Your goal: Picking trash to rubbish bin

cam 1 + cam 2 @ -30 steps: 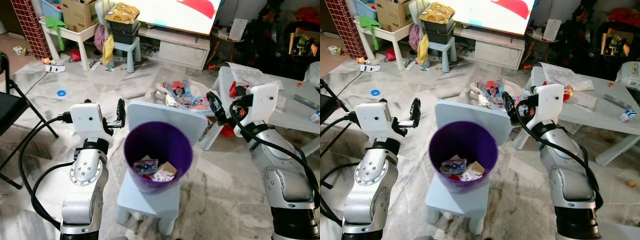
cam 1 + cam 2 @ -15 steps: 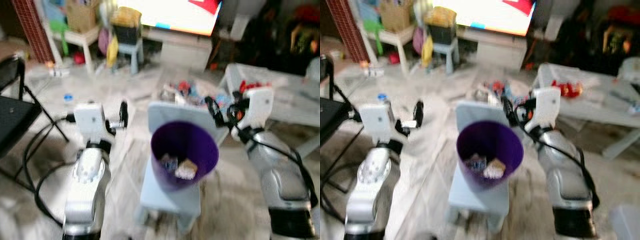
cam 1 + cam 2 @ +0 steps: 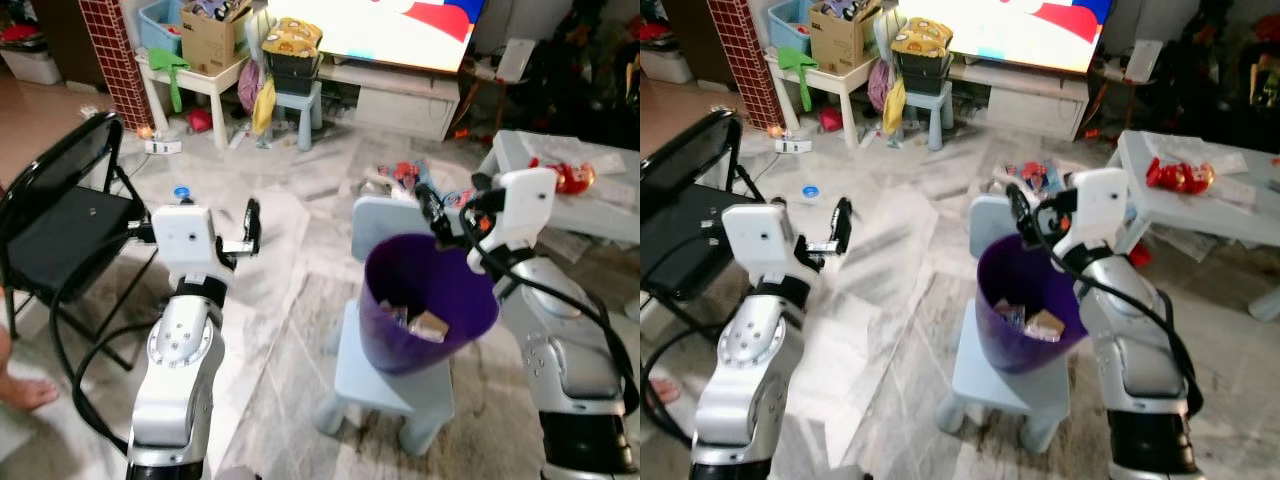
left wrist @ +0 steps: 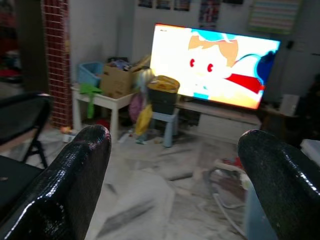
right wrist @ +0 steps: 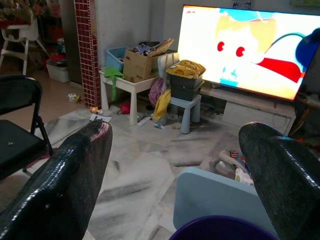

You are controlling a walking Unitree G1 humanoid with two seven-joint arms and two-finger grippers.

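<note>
Floor (image 3: 290,300): pale marble tile with grey veining.

Standing on it:
- Small light-blue child's chair (image 3: 385,375), carrying a purple bin (image 3: 425,315) on its seat; the bin leans toward the chair back and holds a few bits of trash (image 3: 415,320).
- Black folding chair (image 3: 65,215), at the robot's left.
- White side table (image 3: 195,75) at the far left, bearing a cardboard box (image 3: 210,22) and a blue tub (image 3: 160,20).
- Light-blue stool (image 3: 295,100), stacked with a dark crate under a yellow item.
- Low pale table (image 3: 560,185) at the right, with a red toy (image 3: 565,175) on top.
- Blue ring (image 3: 811,191) and loose litter near the side table.
- Scattered toys beyond the child's chair.
</note>
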